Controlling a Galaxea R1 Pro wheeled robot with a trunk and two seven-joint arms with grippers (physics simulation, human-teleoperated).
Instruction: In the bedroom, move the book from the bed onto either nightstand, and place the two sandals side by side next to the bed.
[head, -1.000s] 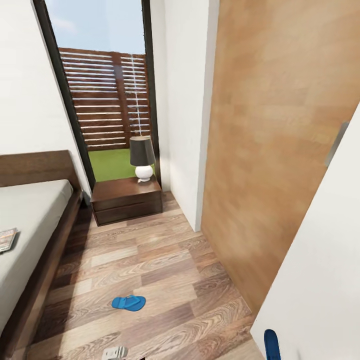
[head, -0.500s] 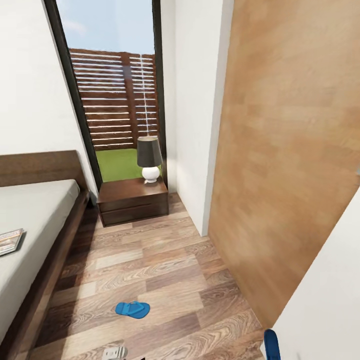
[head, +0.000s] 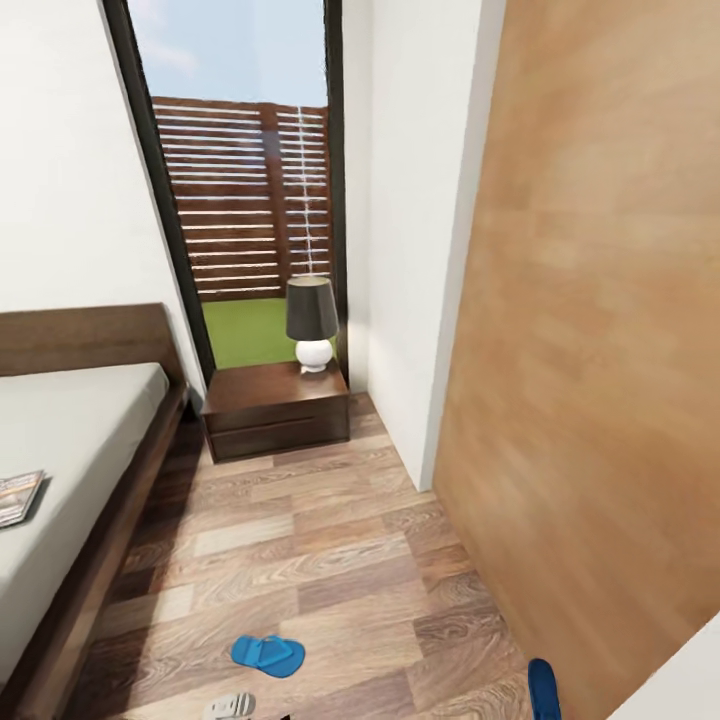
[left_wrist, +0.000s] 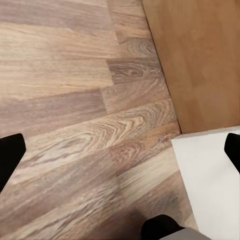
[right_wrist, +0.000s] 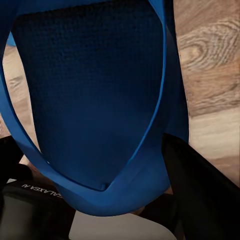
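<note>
— Along the left side of the head view, what's the big shape?

— That's the bed (head: 80, 440), low and dark-framed, and it runs out of the picture. Beside it the wood floor (head: 330, 540) makes a lane up to the nightstand (head: 277, 408), which sits against the window with a lamp (head: 312, 322) on top. There's bare top in front of the lamp, so I judge the book could go there.

— And the book?

— The book (head: 18, 496) lies flat on the mattress near the bed's edge, well apart from the nightstand. Nothing done on that yet.

— Sandals?

— One loose sandal (head: 268, 655) lies on the planks near the bed frame. The held sandal (right_wrist: 95, 100) is in my right gripper (right_wrist: 95, 165), pinched at its toe end with the sole hanging out ahead of the fingers. I take it I'm carrying it that way so I can lay it flat next to its mate. It pokes up blue at the bottom of the head view.

— Left side?

— My left gripper (left_wrist: 121, 151) has its jaws spread wide with nothing between them, pointed at bare floor and free for the book.

— What's changed over the last second?

— The whole view has slid. The nightstand and lamp sit further right, the loose sandal lower, and the white surface at lower right has nearly gone. That's my own camera moving; the things haven't moved.
</note>
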